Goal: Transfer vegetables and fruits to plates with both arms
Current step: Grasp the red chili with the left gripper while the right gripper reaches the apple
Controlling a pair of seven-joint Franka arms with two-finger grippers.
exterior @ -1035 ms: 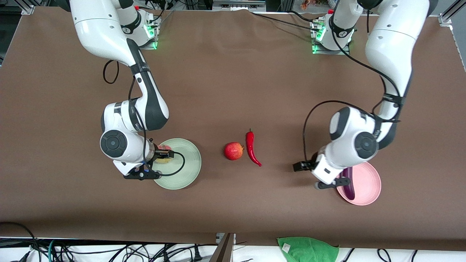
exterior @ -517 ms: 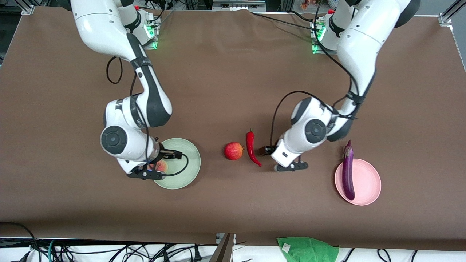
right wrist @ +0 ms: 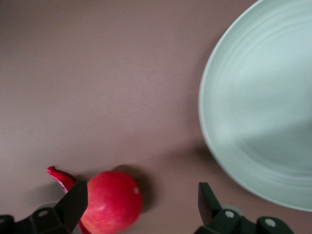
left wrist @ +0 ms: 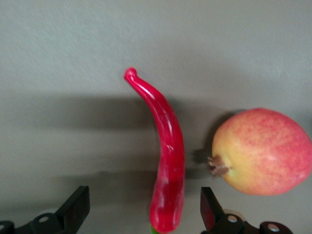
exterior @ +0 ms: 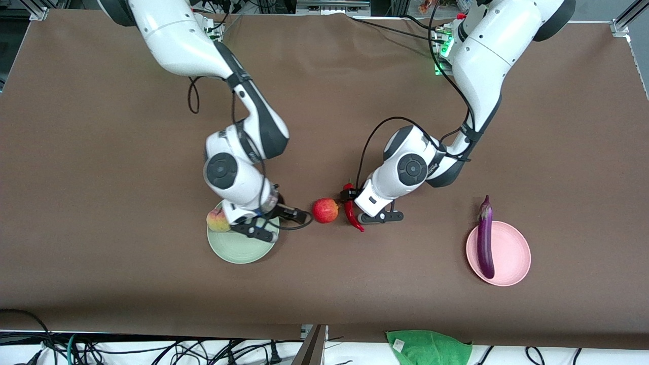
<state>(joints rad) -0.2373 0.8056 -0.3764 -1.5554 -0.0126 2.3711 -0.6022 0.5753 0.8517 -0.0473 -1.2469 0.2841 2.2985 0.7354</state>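
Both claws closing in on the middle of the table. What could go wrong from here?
1. The chili pepper and pomegranate lie side by side, so the open left claw over the chili may nudge the pomegranate.
2. The open right claw is close; the arms might collide.
3. The peach sits at the green plate's rim and may roll off.

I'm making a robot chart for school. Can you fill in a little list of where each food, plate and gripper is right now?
peach: on the green plate's rim
eggplant: lying on the pink plate, its cap end past the rim
pomegranate: on the table, beside the chili
chili pepper: on the table, not on a plate
left gripper: open, over the chili
right gripper: open, over the table between green plate and pomegranate
left to move: pomegranate, chili
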